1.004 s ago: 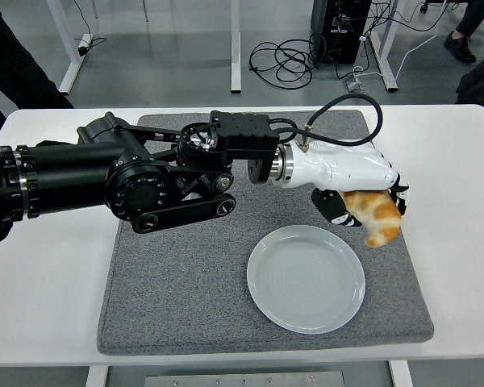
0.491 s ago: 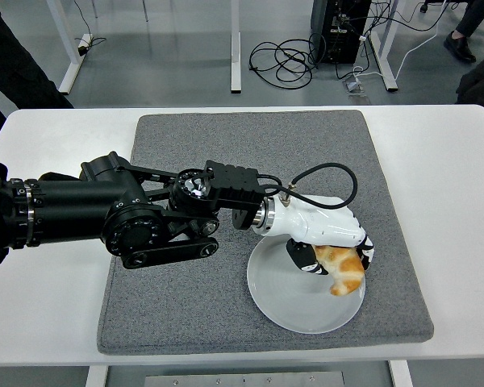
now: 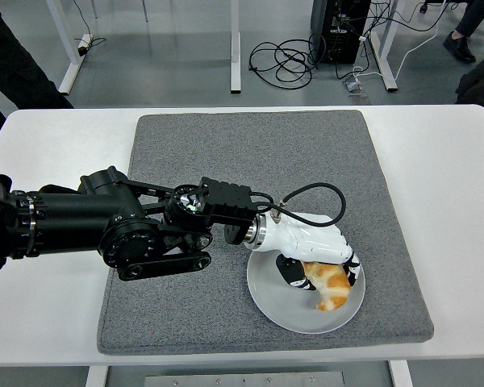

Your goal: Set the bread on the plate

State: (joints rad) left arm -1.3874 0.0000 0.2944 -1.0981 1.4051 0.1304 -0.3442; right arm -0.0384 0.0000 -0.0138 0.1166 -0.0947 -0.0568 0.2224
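**Golden bread low over the plate, still in the hand**

Golden-brown bread, a small crusty piece w/ pale patches, sits at the right side of the round pale grey-white plate. It looks to be touching or just above the plate's surface; can't tell which from this angle. Robot's left hand, white shell w/ black finger joints, is curled down over the bread from the plate's far-left side, fingers wrapped round it, so clamped on the bread, not let go. Thumb side shows dark beside the bread, toward the plate's centre.

Plate lies on a dark grey felt-like mat, in the mat's near-right part. Mat lies flat on the white table. Left arm, black w/ round joint housings, comes in from left of the plate and crosses the mat's near-left part; a black cable loops up from the wrist, just beyond the plate's far rim. Near rim of the plate is bare.

Right arm not seen anywhere.

Beyond the plate, past the table's far edge: grey floor w/ tangled black cords and white desk legs. Dark-clothed bits of ppl at the far corners, one shoe far-right of the plate.
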